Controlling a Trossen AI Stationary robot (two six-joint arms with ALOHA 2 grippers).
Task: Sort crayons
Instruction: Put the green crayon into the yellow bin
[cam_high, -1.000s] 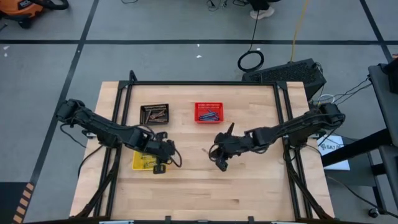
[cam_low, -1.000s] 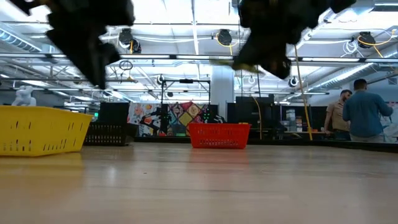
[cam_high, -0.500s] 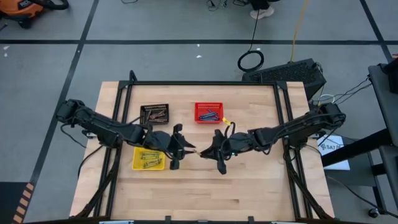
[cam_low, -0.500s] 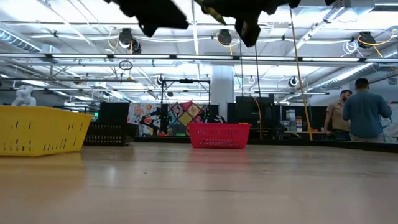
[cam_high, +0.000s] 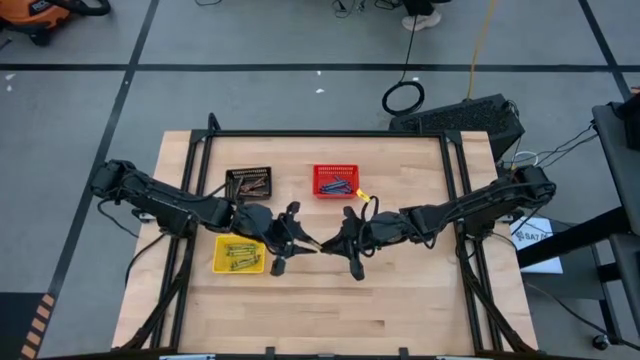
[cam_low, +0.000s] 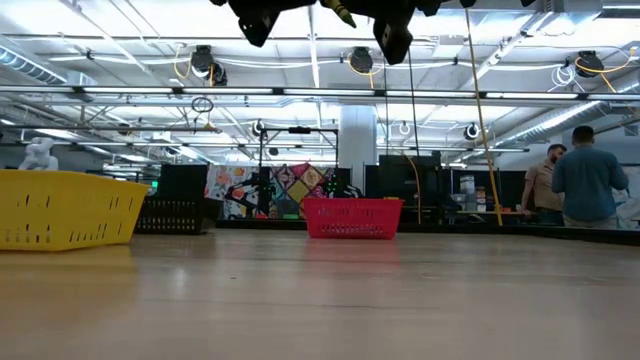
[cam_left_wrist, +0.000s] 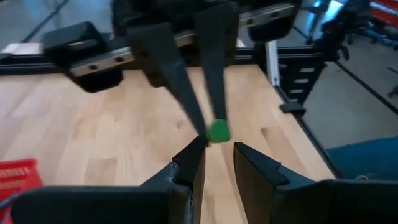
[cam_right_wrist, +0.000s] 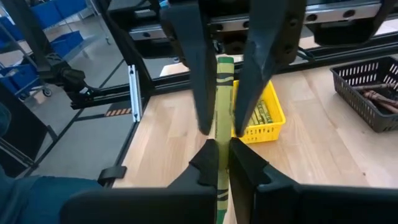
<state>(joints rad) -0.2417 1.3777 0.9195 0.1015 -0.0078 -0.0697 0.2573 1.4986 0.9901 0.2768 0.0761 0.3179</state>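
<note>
Yellow basket (cam_high: 238, 256) at 8 o'clock held yellow-green crayons (cam_high: 238, 253); black basket (cam_high: 248, 183) brown, red basket (cam_high: 335, 181) blue. Mid-tabletop (cam_high: 400, 300), right hand (cam_right_wrist: 217, 155) pinched a yellow-green crayon (cam_right_wrist: 222, 112); left hand (cam_left_wrist: 214, 152) gaped narrowly around its tip, as wrist views revealed.

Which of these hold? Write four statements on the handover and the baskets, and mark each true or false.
1. The right gripper is shut on a yellow-green crayon. True.
2. The left gripper is clamped shut, well away from that crayon. False: its fingers stand open on either side of the crayon's free end.
3. The red basket holds brown crayons. False: it holds blue crayons; the brown crayons lie in the black basket.
4. The yellow basket holds yellow-green crayons. True.
</note>
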